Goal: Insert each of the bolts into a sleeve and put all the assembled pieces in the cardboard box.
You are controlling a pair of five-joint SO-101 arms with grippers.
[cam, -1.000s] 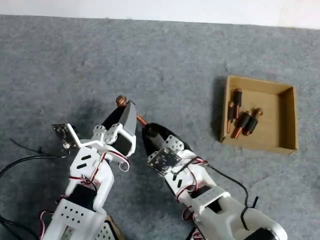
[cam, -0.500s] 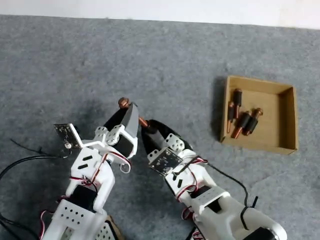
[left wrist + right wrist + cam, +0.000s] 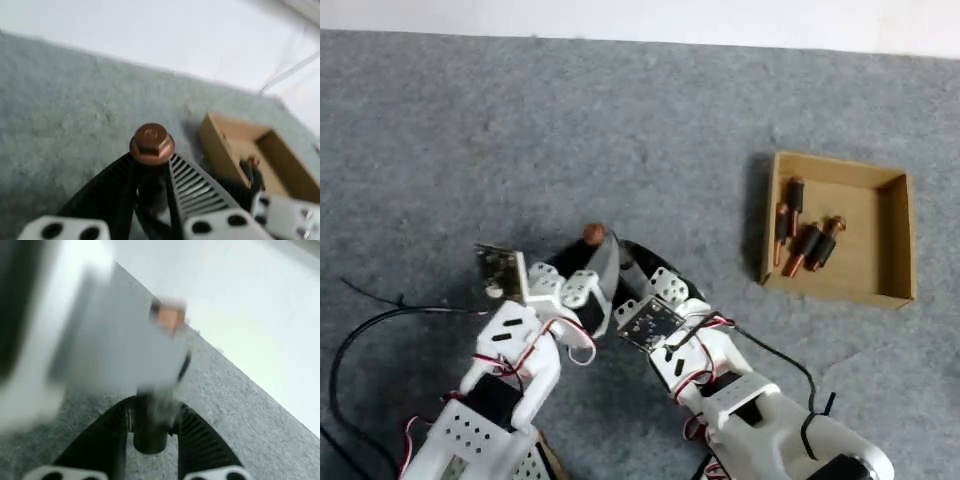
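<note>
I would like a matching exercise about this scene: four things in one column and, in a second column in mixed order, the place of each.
Things:
1. bolt
2. sleeve
3. cardboard box
4. assembled pieces

Places:
A. inside the cardboard box
B. held in the right pincer
C. standing on the grey mat
D. held in the left pincer

Pairs: 1-D, 2-B, 3-C, 4-A

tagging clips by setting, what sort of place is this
Likely a robotics lab bench: two small arms on a grey carpeted table, the left gripper holding a bolt, the right gripper a sleeve, a cardboard box of assembled pieces.
</note>
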